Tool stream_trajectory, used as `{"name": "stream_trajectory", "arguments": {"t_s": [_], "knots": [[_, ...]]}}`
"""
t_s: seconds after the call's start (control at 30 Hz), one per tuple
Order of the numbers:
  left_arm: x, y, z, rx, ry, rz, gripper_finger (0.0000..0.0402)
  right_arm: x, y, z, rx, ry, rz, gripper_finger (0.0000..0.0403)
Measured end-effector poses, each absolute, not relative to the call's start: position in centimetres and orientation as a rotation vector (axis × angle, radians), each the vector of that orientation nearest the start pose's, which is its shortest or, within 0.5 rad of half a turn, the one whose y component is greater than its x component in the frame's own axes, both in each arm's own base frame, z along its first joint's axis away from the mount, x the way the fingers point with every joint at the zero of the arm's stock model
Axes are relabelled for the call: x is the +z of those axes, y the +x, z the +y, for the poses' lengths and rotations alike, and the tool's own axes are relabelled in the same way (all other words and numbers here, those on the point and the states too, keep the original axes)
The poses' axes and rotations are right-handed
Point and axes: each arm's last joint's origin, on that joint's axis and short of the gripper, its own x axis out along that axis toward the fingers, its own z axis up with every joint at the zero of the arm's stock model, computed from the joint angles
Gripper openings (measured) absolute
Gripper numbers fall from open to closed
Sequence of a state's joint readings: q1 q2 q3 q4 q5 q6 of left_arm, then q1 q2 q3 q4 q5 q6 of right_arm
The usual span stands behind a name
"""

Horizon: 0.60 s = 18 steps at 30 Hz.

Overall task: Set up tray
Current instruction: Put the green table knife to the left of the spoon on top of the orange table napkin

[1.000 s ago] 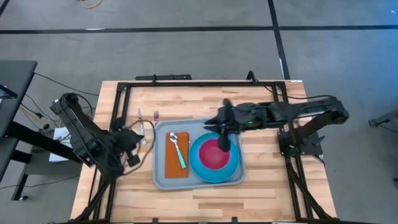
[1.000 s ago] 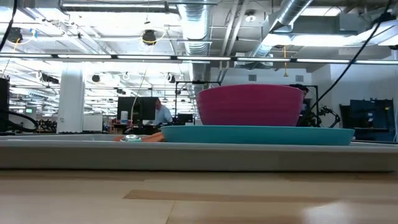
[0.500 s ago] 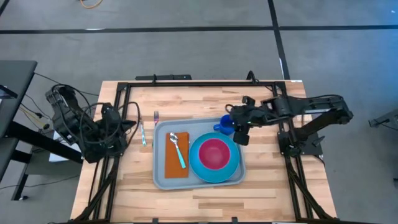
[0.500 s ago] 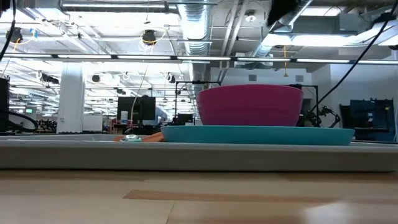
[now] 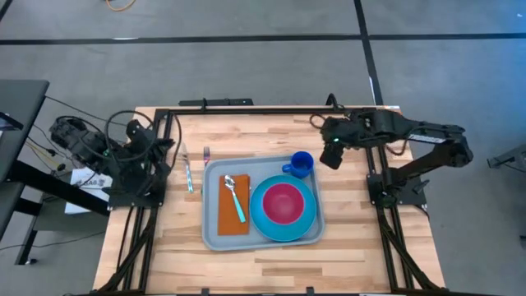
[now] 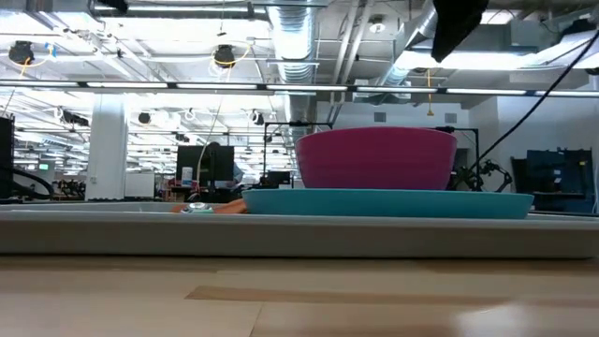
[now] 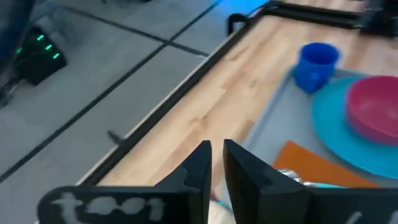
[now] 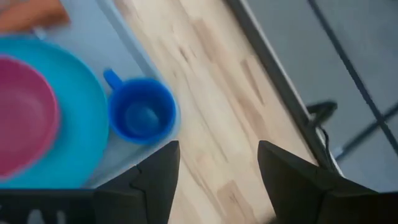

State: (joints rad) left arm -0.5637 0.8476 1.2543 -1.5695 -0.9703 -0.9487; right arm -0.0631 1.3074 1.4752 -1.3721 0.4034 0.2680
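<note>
The pale grey-blue tray [image 5: 212, 234] lies flat in the middle of the table. On it are an orange napkin [image 5: 229, 215] with a teal-handled spoon [image 5: 237, 200], a bright-blue plate [image 5: 306, 222] holding a pink bowl [image 5: 282, 203], and a blue cup [image 5: 302, 164] upright at the far right corner. My right gripper [image 5: 331, 154] hangs open, clear of the cup, off the tray's far right corner [image 8: 217, 149]. At the table's left edge my left gripper [image 7: 216, 163] has its fingers almost together, with nothing between them.
A fork [image 5: 205, 154] and a knife [image 5: 187, 170] lie on the bare wood just left of the tray. A black frame [image 5: 246, 110] runs along the table's far and side edges. The low view shows the bowl [image 6: 376, 159] and plate [image 6: 384, 202] beyond the tray's near rim [image 6: 140, 229].
My right gripper has moved lower from over the pink bowl and drawn back toward the table's far right. The blue cup, covered by the arm a second ago, now shows standing on the tray. My left gripper has pulled back from the tray's left side to the table's left edge.
</note>
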Motion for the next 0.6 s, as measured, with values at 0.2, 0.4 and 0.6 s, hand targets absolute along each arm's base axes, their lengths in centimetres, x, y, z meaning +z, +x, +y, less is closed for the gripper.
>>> {"name": "stream_trajectory", "arguments": {"t_s": [0.2,0.4,0.6], "knots": [[31.8,5.9,-0.5,0.839,-0.251,0.564,0.0035,36.2,19.2,-2.4,-0.554,0.024,0.918,0.0212],[25.9,5.3,-0.2,0.929,-0.43,0.573,0.0035,33.4,17.5,-2.8,-0.587,0.116,0.696,0.0212],[24.8,6.7,-0.8,0.944,-0.586,0.542,0.0035,29.6,17.8,-3.0,-0.604,0.189,0.577,0.0209]]}}
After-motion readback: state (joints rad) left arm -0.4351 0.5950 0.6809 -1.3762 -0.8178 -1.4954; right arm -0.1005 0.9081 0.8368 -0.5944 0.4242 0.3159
